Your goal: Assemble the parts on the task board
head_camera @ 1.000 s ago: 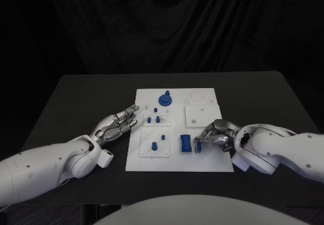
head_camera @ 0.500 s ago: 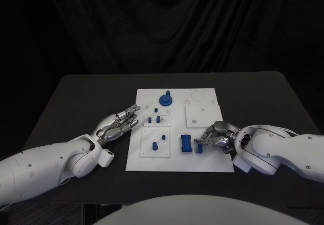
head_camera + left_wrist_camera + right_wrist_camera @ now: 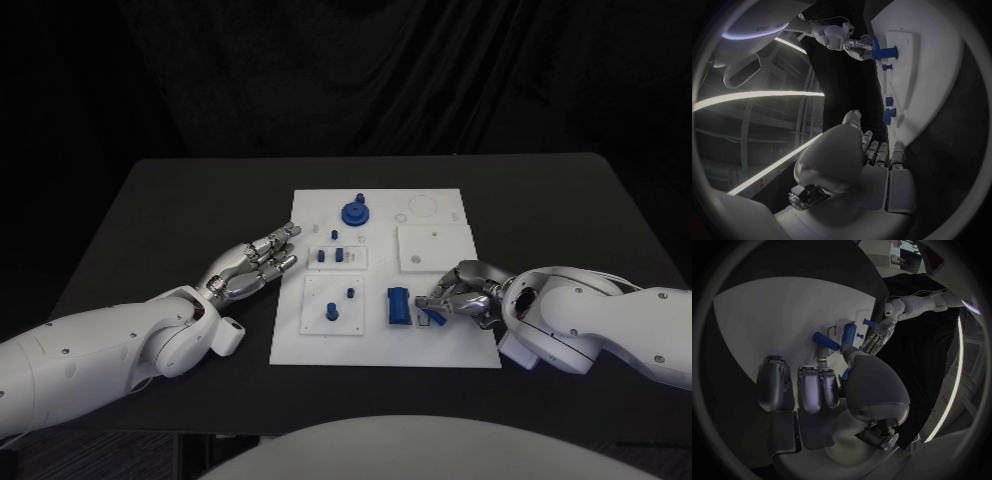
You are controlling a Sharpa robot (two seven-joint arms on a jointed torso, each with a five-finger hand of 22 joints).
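Table (image 3: 173, 200) — black, carrying the white task board (image 3: 447, 345) at its middle, with blue parts standing in the board's inset plates. Left hand (image 3: 257, 262) rests just beside the board's left edge, fingers extended and slightly apart, holding nothing. Right hand (image 3: 450, 297) sits on the board's right side, pinching a small blue part (image 3: 434, 316) beside a larger blue block (image 3: 397, 305).

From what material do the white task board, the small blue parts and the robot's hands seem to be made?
Task board: probably matte white plastic; flat, even, no glare, with raised square panels.
Blue parts: likely moulded or printed plastic; one solid colour, dull surface.
Left hand and right hand: silver segments with bright glints, so metal or metallic-coated plastic; the look leaves that open.
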